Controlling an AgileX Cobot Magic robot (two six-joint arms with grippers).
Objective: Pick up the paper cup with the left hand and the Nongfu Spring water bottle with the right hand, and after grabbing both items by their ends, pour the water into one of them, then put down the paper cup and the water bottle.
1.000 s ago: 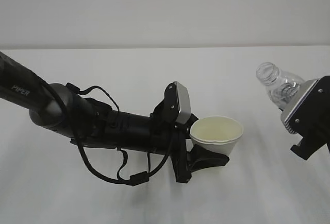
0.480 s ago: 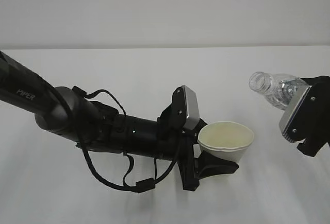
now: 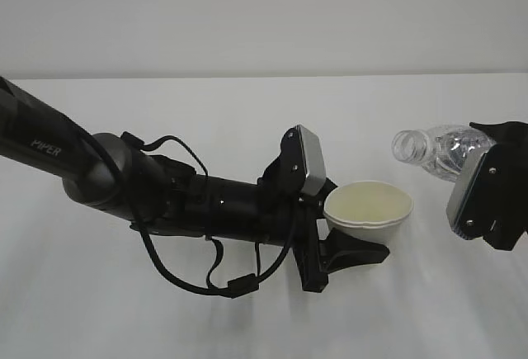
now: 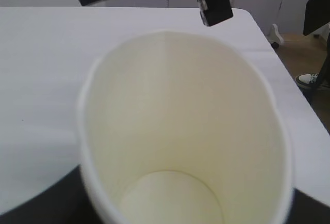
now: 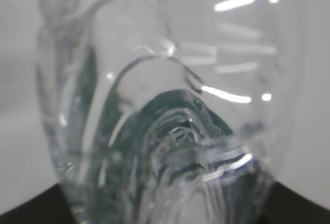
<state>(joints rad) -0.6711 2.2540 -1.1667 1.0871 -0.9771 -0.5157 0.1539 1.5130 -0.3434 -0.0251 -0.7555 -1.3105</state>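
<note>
Two grips: both ends of the job are held, one item per arm, as I read it from my station.
Left hand [image 3: 351, 252]: clenched low on the paper cup [image 3: 368, 210], so the rim is clear of the fingers and the mouth faces up to receive.
Paper cup, inside: the left wrist view shows a pale, dry-looking floor [image 4: 170, 195]; I see no pool of water in it.
Right hand [image 3: 495, 190]: grasping the Nongfu Spring water bottle [image 3: 433, 151] at its base end, which leaves the neck free to lead.
Bottle attitude: tilted close to level, uncapped mouth toward the cup, above and to the right of the rim, not touching it.
Stream: none visible; the right wrist view gives only blurred clear plastic and green label.
Table [image 3: 247, 120]: white; cup and bottle both appear held off it.
Judgement: pour is set up, not started; mouth looks short of the rim, spill risk.
</note>
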